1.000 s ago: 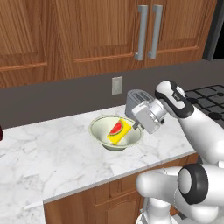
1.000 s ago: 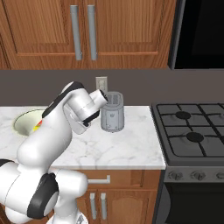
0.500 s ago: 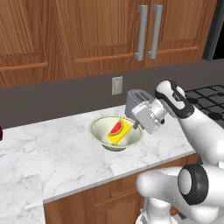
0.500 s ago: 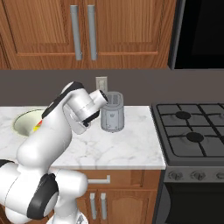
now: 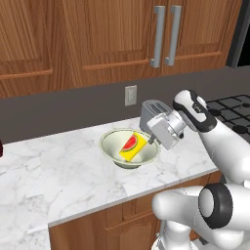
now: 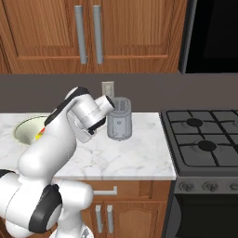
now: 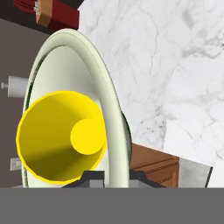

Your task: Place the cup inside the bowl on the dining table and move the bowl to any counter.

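The pale cream-green bowl rests on the marble counter under the wall cabinets. Inside it the yellow cup lies on its side, watermelon mark up. My gripper is shut on the bowl's right rim. In the hand view the thin rim runs down between my fingertips, and the cup's open mouth faces the camera. From the right base view the bowl shows at the left, partly behind my arm, with a bit of the cup. The dining table is out of view.
A grey toaster stands right behind my hand, against the backsplash, also seen as toaster. A black stove adjoins the counter on the right. A dark red object sits at the far left. The counter's front edge is close.
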